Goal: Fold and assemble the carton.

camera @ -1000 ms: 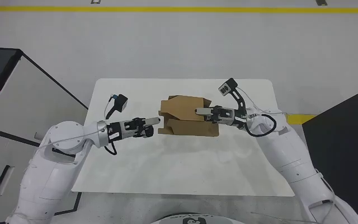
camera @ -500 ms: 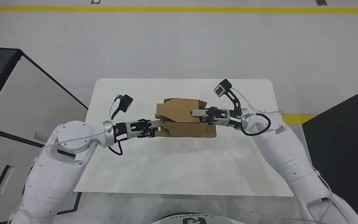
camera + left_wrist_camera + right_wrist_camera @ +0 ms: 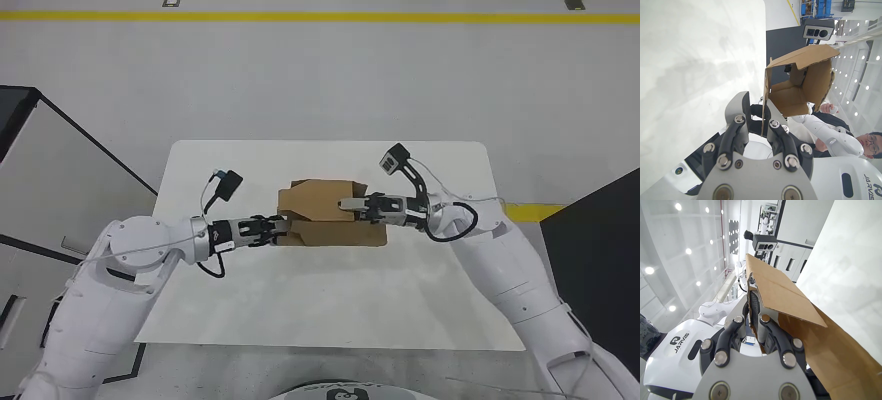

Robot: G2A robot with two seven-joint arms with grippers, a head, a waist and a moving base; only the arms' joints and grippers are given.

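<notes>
Mid-frame above my bench [image 3: 420,290], the right end effector [image 3: 752,306] pinches the carton [image 3: 325,200]; the left end effector [image 3: 757,106] sits spread around its wall.

Both arms stretch inward, wrists level, the right gripper [image 3: 752,303] clamped on the carton [image 3: 791,298] edge, the left gripper [image 3: 757,103] with fingers parted astride its opposite edge.

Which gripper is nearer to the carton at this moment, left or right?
Right, but only slightly. The right gripper is clamped on the edge of the carton. The left gripper has a flap between its fingers, with a gap beside one.
</notes>
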